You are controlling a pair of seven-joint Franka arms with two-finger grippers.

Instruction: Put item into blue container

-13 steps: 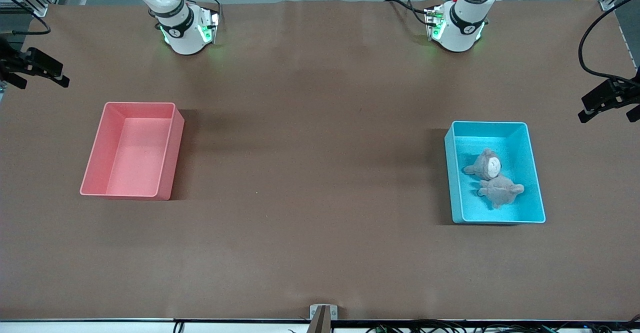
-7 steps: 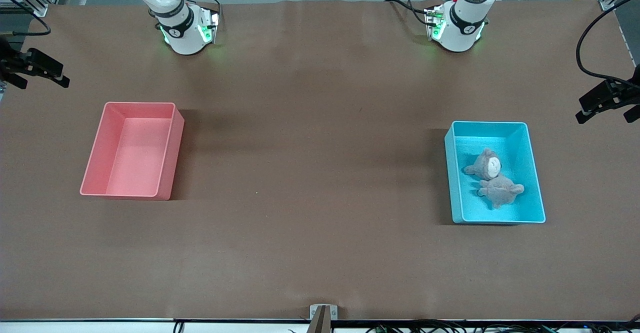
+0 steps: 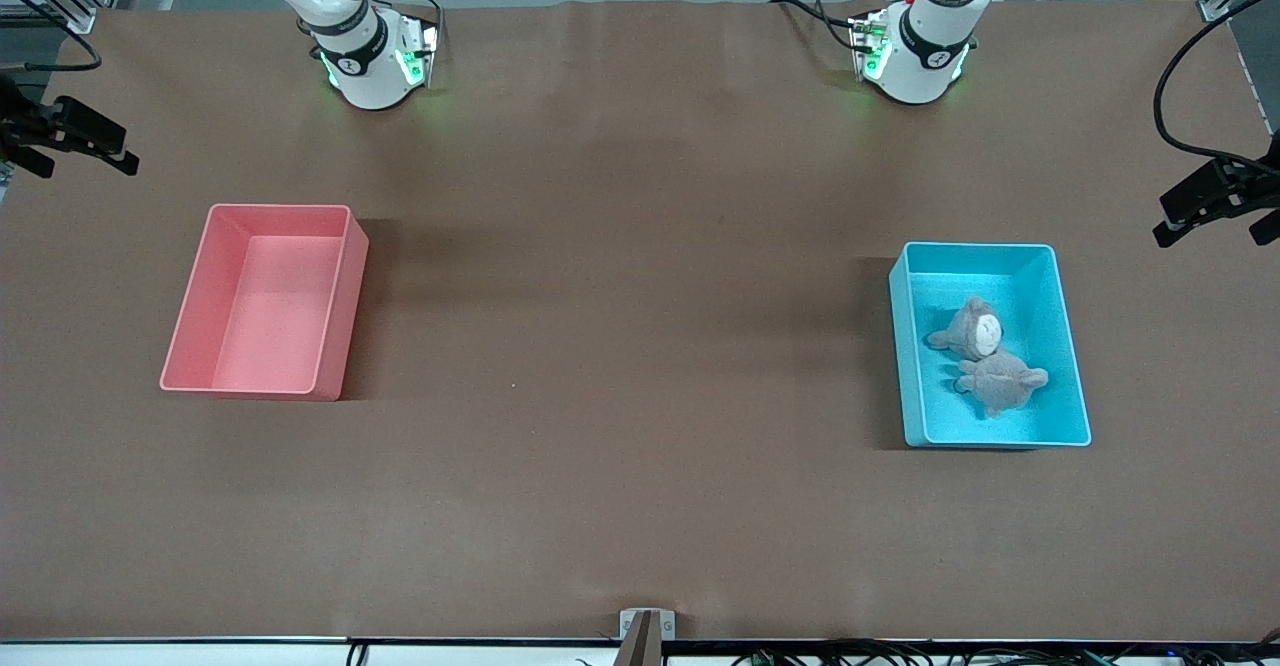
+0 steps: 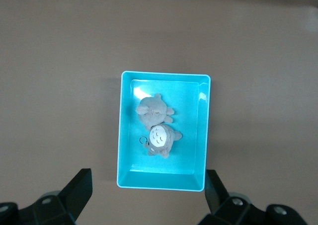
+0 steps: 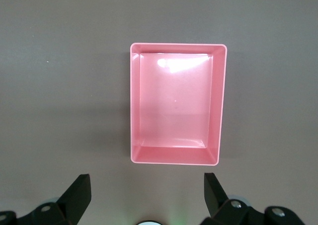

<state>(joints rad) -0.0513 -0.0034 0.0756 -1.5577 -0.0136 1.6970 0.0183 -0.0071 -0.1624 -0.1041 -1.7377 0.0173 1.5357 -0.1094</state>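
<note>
While both arms wait, the left tool (image 4: 146, 200) and right tool (image 5: 144, 197) hang spread wide, empty; two plush toys (image 3: 985, 354) lie inside the blue container (image 3: 1070, 346), pink bin (image 3: 335, 316) toward nine o'clock.

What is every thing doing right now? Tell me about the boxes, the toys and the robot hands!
Blue container: open-top, holds both toys.
Plush toys: two, lying touching on the container's floor.
Pink bin: open-top, nothing in it.
Left gripper: jaws open, holding nothing, up over the blue container.
Right gripper: jaws open, holding nothing, up over the pink bin.
</note>
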